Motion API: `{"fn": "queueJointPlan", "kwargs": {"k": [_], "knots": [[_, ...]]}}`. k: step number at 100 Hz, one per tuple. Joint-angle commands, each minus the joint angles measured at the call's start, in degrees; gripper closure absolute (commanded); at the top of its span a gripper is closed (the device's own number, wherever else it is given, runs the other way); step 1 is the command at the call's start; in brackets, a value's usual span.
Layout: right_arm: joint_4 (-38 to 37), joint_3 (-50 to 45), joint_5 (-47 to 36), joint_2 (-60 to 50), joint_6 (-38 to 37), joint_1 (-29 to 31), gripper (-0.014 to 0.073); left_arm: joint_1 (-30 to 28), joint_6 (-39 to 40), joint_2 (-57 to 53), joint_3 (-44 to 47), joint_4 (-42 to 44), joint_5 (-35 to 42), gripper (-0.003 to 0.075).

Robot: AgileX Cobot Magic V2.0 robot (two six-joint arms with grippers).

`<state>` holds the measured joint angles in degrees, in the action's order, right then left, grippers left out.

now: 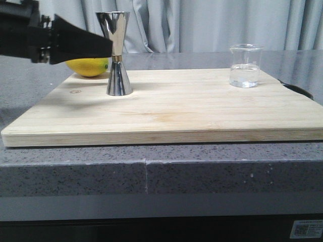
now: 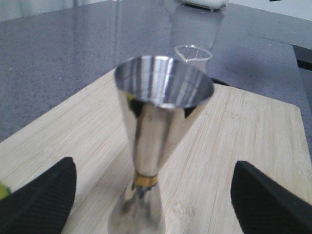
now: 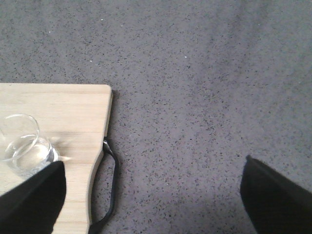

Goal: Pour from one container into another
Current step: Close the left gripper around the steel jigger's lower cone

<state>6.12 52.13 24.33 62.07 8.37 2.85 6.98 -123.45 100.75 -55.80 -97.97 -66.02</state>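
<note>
Front view: the jigger (image 1: 116, 53) stood upright on the cutting board (image 1: 166, 113), the left gripper (image 1: 103, 46) level with its upper cone; the beaker (image 1: 245, 65) stood far right, a lemon (image 1: 89, 67) on the left.

Left wrist view: fingers (image 2: 41, 202) spread wide, jigger (image 2: 158, 146) between them, untouched.

Right wrist view: the right gripper (image 3: 151, 195) was wide open and empty above the counter (image 3: 204, 87), the beaker (image 3: 24, 144) beside one finger.

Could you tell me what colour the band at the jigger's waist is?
Gold, on the steel jigger; clearest in the left wrist view.
</note>
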Motion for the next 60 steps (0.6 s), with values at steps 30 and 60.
{"fn": "queueJointPlan", "kwargs": {"k": [30,60], "knots": [[-0.21,1.49,-4.36,-0.89,0.55,-0.12,-0.0062,2.39,-0.30,-2.20,-2.31,-3.69,-0.64,0.0135],[-0.21,1.49,-4.91,-0.89,0.55,-0.12,-0.0062,3.21,-0.45,0.26,-3.66,-4.10,-0.32,0.0135]]}}
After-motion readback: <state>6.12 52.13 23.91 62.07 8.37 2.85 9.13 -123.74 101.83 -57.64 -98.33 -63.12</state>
